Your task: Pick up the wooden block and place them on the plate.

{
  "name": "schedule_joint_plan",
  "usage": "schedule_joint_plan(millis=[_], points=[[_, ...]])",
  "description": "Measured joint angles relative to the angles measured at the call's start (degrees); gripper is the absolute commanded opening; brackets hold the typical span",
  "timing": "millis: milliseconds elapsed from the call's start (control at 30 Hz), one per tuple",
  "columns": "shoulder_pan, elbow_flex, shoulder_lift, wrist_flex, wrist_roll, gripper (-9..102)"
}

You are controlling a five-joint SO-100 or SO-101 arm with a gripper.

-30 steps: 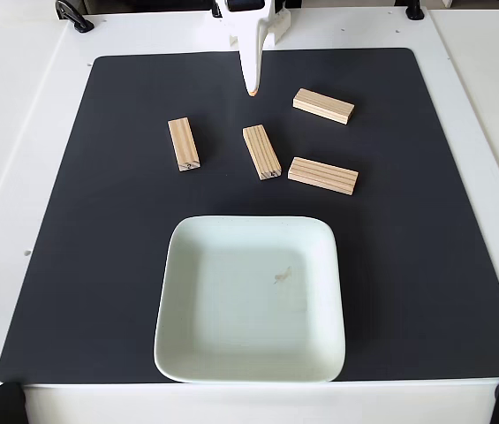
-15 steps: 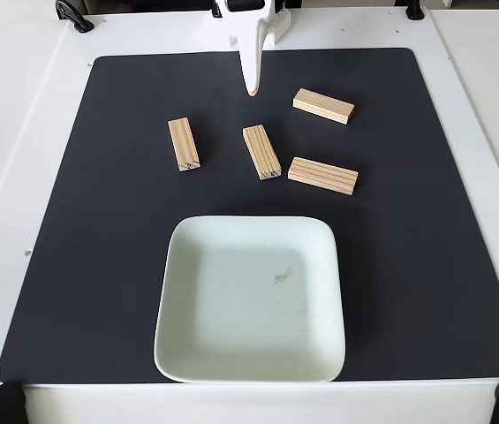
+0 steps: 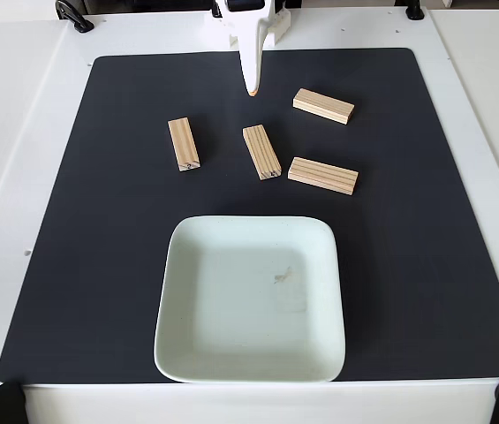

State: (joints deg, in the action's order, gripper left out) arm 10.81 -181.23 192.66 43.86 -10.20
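On the white table you see a large black mat, matte and smooth, with rounded corners. Near its front edge lies the plate, a pale mint square of glossy ceramic with rounded corners and a raised rim; a small brownish mark is on its inside. Behind the plate, four wooden blocks lie flat on the mat, all apart from each other and from the plate. They are light, rectangular, with visible grain lines: left block, middle block, right block, far block. At the back edge, the white plastic gripper points down over the mat, its tip orange, touching no block. You cannot tell if its fingers are spread or together.
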Motion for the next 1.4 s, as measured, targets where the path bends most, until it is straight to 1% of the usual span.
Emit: schedule_joint_plan(millis=[233,400,567,767,1067,1233,1400], points=[[0.00,0.00,0.00,0.00,0.00,0],[2.55,0.00,0.00,0.00,0.00,0],[2.64,0.00,0.00,0.00,0.00,0],[6.50,0.00,0.00,0.26,0.00,0],[6.77,0.00,0.00,0.26,0.00,0],[8.53,1.05,-0.09,0.26,0.00,0],[8.17,2.02,-3.60,0.26,0.00,0]])
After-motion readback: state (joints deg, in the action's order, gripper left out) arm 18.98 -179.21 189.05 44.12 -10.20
